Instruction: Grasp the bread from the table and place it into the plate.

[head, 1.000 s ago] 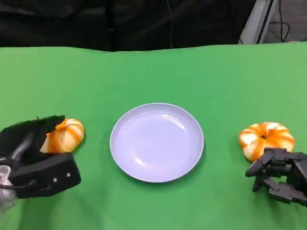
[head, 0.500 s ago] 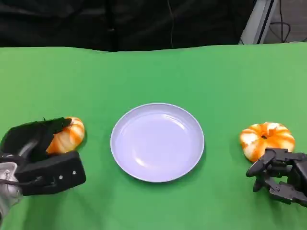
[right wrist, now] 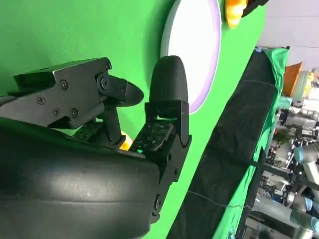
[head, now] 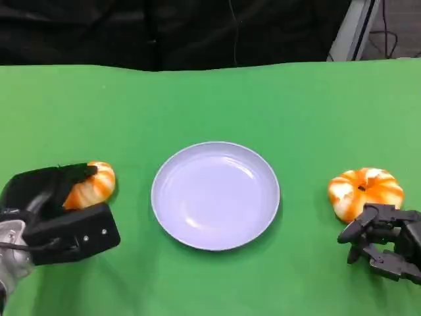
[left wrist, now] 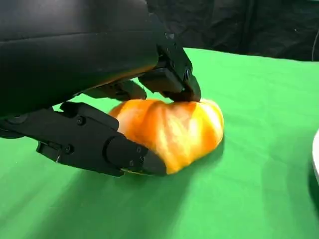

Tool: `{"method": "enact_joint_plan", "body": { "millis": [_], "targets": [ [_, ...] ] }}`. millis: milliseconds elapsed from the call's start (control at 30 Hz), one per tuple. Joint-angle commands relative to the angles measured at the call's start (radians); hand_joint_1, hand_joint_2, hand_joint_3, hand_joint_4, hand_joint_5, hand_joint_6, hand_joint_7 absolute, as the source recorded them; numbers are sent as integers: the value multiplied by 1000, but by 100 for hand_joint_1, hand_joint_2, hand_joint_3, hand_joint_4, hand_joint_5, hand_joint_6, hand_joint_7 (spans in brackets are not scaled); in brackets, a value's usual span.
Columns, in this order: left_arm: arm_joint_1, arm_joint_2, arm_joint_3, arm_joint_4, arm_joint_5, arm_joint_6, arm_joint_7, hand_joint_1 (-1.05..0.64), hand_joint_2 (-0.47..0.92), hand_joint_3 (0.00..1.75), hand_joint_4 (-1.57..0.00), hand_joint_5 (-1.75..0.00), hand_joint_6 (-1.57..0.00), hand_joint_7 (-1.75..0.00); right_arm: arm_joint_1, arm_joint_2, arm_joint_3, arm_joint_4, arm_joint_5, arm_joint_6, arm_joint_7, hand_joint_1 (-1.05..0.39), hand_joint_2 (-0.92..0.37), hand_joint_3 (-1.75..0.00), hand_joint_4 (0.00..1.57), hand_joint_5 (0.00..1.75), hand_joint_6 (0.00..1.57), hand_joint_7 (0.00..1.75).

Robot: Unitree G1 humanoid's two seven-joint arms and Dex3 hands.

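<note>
An orange-and-white bread (head: 94, 185) lies on the green cloth left of the white plate (head: 216, 195). My left hand (head: 56, 214) is closing around it: in the left wrist view, fingers (left wrist: 172, 79) press on top of the bread (left wrist: 174, 127) and the thumb lies along its near side, with the bread's underside on the cloth. A second bread (head: 366, 190) lies right of the plate. My right hand (head: 385, 240) sits just in front of it with fingers curled and nothing in them. The right wrist view shows the right hand (right wrist: 134, 114) and the plate (right wrist: 199, 45) beyond it.
Green cloth (head: 210, 99) covers the table up to a dark backdrop at the far edge. Bare cloth lies between each bread and the plate. The plate's rim (left wrist: 316, 159) shows at the edge of the left wrist view.
My left hand has closed further around the left bread, its thumb sliding right along the near side. The right hand and second bread have not moved.
</note>
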Motion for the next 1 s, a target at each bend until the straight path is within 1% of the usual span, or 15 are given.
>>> {"method": "enact_joint_plan", "body": {
  "millis": [33,67,100,133,167,200,267,300,333,433,567,700,1000],
  "targets": [
    [14,-1,22,23,-24,24,-34,-16,92,17,-46,-112,-91,-25,13,-16,-4,-8,3,-8,-11,8,-86,-56,90,135,96,94],
    [15,-1,25,23,-28,23,-33,-16,92,19,-45,-121,-89,-33,13,-16,-3,-8,1,-8,-12,8,-86,-56,90,135,96,94],
    [16,-2,29,23,-33,22,-33,-16,92,20,-45,-124,-89,-37,13,-16,-3,-8,1,-7,-13,8,-86,-56,90,135,96,94],
    [17,-3,31,23,-36,22,-27,-17,92,22,-45,-129,-86,-46,13,-15,-3,-8,2,-5,-13,7,-86,-56,90,135,96,94],
    [19,-3,33,22,-36,19,-18,-16,92,24,-47,-133,-83,-61,13,-14,-3,-8,2,-5,-13,7,-86,-56,91,135,97,94],
    [20,-4,34,22,-36,17,-10,-16,92,25,-48,-137,-81,-70,13,-14,-3,-8,2,-5,-14,7,-86,-56,91,135,97,93],
    [23,-6,38,22,-38,12,5,-16,92,28,-50,-143,-79,-84,13,-14,-2,-8,1,-9,-15,7,-86,-56,91,135,97,93],
    [25,-7,38,22,-37,10,18,-15,92,31,-51,-148,-77,-96,13,-15,-2,-8,1,-9,-14,7,-86,-56,91,135,97,93],
    [26,-8,39,22,-35,8,27,-13,92,31,-53,-155,-73,-111,13,-15,-1,-8,1,-10,-14,7,-86,-57,91,135,97,93],
    [28,-14,44,24,-39,10,41,-12,92,26,-52,-166,-66,-133,13,-14,-2,-10,6,-4,-9,7,-85,-57,90,135,97,93],
    [29,-23,53,24,-47,16,54,-11,92,25,-51,-173,-61,-146,12,-15,-1,-7,2,-13,-12,8,-85,-58,91,135,96,93],
    [32,-26,62,25,-48,10,63,-10,92,24,-51,-175,-56,-154,12,-15,1,-9,-3,-11,-20,7,-85,-58,91,135,96,94],
    [32,-29,70,26,-45,17,68,-12,92,21,-47,-175,-47,-164,14,-18,3,-10,-12,-13,-26,8,-84,-59,90,136,96,95]
  ]
}}
